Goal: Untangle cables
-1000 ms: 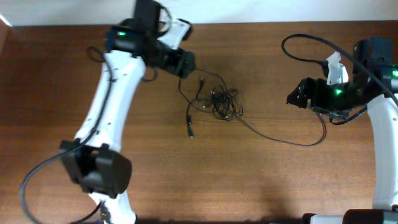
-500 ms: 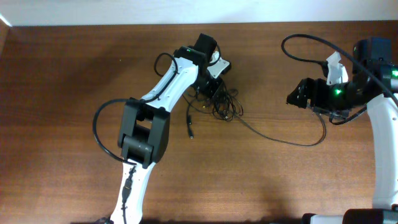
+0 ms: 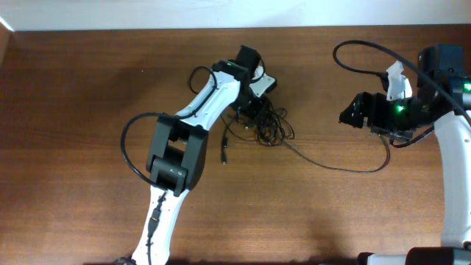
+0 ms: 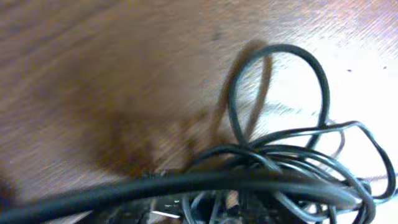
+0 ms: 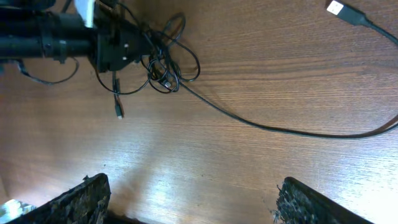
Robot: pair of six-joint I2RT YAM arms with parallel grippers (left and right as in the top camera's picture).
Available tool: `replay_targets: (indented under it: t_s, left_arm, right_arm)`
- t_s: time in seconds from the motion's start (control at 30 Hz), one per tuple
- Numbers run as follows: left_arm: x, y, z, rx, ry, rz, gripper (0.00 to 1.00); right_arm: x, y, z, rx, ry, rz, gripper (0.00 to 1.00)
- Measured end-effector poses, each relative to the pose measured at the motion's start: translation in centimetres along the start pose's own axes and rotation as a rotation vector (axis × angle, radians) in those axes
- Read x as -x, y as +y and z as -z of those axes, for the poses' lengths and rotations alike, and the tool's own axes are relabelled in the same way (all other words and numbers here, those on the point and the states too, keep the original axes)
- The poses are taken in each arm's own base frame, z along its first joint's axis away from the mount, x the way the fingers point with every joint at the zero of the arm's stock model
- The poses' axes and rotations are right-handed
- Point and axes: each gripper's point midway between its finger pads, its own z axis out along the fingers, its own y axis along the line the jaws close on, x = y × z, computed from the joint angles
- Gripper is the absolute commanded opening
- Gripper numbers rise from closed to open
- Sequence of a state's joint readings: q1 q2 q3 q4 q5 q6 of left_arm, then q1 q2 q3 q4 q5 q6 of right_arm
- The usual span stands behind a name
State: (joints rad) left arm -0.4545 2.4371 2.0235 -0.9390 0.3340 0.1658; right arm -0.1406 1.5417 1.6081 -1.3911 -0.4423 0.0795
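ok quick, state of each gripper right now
left gripper: at the cables, open or closed cannot be told
right gripper: open, holding nothing

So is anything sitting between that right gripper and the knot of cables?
Nothing visible does. Between the right gripper and the tangled cables there is only bare table. One loose strand trails from the bunch, off to the side of that path.

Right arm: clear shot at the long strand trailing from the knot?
Probably yes: the strand lies alone on the table near the open right claw; the left claw sits at the knot.
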Motion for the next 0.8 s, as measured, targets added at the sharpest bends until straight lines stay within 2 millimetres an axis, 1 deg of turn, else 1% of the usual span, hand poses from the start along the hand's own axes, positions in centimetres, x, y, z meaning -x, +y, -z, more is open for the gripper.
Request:
replay_targets:
  t_s: [0.03,0.07,0.13,0.17,0.23,0.27,0.33,0.37,0.4,0.43,0.47,0.53,0.57,0.6,0.63,0.67,0.73,0.8]
  left_arm:
    - [0.2,-0.6,-0.4,-0.003,-0.002,-0.016,0.09]
    - [0.4,-1.2,-0.6,-0.006,-0.002,-0.028,0.00]
    - [0.5,-2.3,-1.2,-0.022,0.001,-0.046,0.00]
    - [0.6,-2.4,-1.1,-0.023,-0.001,-0.050,0.00]
    - [0.3,-2.2,-0.7,-0.032,0.022,-0.028,0.00]
    - [-0.1,-2.1,-0.1,-0.043,0.045,-0.005,0.00]
    - [0.6,-1.8,2.5,-0.072,0.036,0.027,0.00]
    - [1.1,-1.6,3.8,-0.084,0.023,0.038,0.00]
    - [2.1,-1.5,6.0,-0.102,-0.015,0.048,0.00]
    - [3.2,-1.7,9.2,-0.125,-0.068,0.054,0.00]
    - [3.8,-2.1,11.5,-0.137,-0.104,0.053,0.00]
    - [4.3,-3.5,15.6,-0.171,-0.158,0.042,0.00]
    - [4.6,-4.6,18.0,-0.194,-0.199,0.026,0.00]
    - [4.8,-5.3,19.4,-0.208,-0.226,0.013,0.00]
    - [4.9,-6.4,20.7,-0.244,-0.247,0.004,0.00]
    - [4.8,-7.2,21.9,-0.260,-0.264,0.000,0.00]
    - [4.2,-7.6,22.1,-0.284,-0.243,0.035,0.00]
    - [3.8,-7.4,22.2,-0.296,-0.223,0.084,0.00]
  right_arm:
    - [0.0,0.0,0.0,0.000,0.001,-0.001,0.88]
    - [-0.1,0.0,0.0,0.000,0.003,-0.002,0.88]
    - [-0.1,0.0,0.0,0.000,0.004,-0.002,0.88]
    - [-0.1,0.0,0.0,0.000,0.004,-0.003,0.88]
    - [-0.1,0.0,0.0,0.000,0.003,-0.002,0.87]
    - [0.0,0.0,0.0,0.001,0.001,0.000,0.86]
    - [0.4,0.6,-0.1,0.018,-0.016,0.019,0.86]
    - [0.8,1.4,-0.3,0.040,-0.029,0.042,0.86]
    - [0.9,2.5,-0.5,0.065,-0.035,0.072,0.85]
    - [1.1,3.5,-0.8,0.086,-0.042,0.102,0.85]
    - [1.3,4.9,-1.1,0.111,-0.053,0.139,0.84]
    - [1.6,7.6,-1.8,0.153,-0.074,0.196,0.80]
    - [1.6,8.8,-2.0,0.173,-0.083,0.216,0.79]
    - [1.8,10.1,-2.2,0.193,-0.099,0.233,0.77]
    - [2.2,12.2,-2.4,0.228,-0.127,0.255,0.68]
    - [2.1,13.0,-2.5,0.242,-0.133,0.260,0.63]
    - [2.7,14.8,-2.7,0.261,-0.173,0.258,0.57]
    - [2.7,15.8,-3.0,0.249,-0.189,0.233,0.52]
